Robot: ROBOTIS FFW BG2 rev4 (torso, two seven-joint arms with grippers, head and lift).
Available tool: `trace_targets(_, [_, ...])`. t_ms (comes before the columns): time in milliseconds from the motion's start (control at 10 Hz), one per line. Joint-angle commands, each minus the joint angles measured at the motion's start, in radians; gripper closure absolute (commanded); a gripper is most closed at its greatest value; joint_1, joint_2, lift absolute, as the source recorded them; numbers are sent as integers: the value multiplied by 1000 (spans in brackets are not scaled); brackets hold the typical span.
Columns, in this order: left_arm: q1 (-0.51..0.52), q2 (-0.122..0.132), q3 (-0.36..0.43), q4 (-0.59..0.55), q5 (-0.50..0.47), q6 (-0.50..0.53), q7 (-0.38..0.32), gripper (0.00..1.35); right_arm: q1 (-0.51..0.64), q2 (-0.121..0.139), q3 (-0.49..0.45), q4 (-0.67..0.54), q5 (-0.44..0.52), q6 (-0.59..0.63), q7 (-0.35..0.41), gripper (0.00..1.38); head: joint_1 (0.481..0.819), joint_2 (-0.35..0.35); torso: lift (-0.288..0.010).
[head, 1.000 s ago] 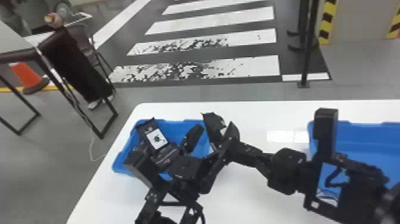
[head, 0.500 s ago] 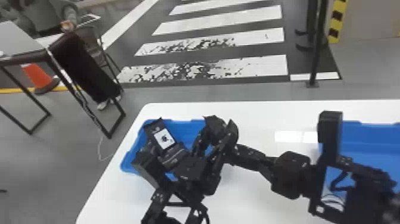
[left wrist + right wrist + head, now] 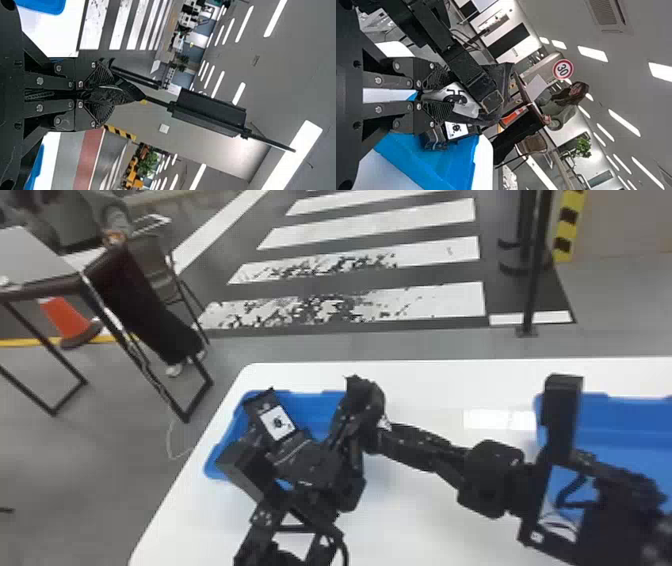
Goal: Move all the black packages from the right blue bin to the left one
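Note:
In the head view my left gripper (image 3: 350, 442) and my right gripper (image 3: 397, 437) meet over the right side of the left blue bin (image 3: 315, 402), around a crumpled black package (image 3: 364, 397). The left wrist view has my left gripper (image 3: 93, 95) shut on black package material (image 3: 123, 92). My right gripper (image 3: 429, 95) is shut on a package face with a silvery label (image 3: 455, 98). Whether both hold the same package I cannot tell. Another black package with a white label (image 3: 262, 410) leans inside the left bin. The right blue bin (image 3: 627, 445) is partly behind my right arm.
Both bins stand on a white table (image 3: 415, 520). My left arm's black camera housing (image 3: 245, 467) overlaps the left bin's near edge. My right arm spans the table between the bins. A black post (image 3: 535, 285) stands on the floor beyond.
The dark part of the left gripper has closed against the package, closing the blue gap seen between them. The head view has swung slightly left, while the right arm holds nearly the same pose.

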Motion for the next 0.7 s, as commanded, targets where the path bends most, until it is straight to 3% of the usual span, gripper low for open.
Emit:
trace_targets(0, [-33, -6, 70, 47, -83, 2, 17, 1217, 21, 2, -21, 34, -31, -32, 8, 493, 695, 350, -132])
trace_targets(100, [-87, -10, 126, 135, -148, -7, 32, 1217, 48, 4, -61, 31, -29, -32, 10, 140, 695, 350, -132])
trace_targets(200, [-139, -18, 191, 223, -250, -7, 38, 1217, 72, 9, -105, 21, -21, -32, 14, 94, 695, 350, -132])
trace_targets(300, [-186, -20, 225, 299, -336, -39, 53, 1217, 99, 13, -161, 7, 3, -32, 14, 140, 695, 350, -132])
trace_targets(500, [-235, -18, 235, 390, -404, -135, 93, 1170, 151, 22, -256, -23, 37, -32, 14, 150, 695, 350, -132])
trace_targets(600, [-227, -17, 211, 393, -330, -177, 95, 673, 180, 33, -312, -47, 67, -32, 14, 150, 695, 350, -132])
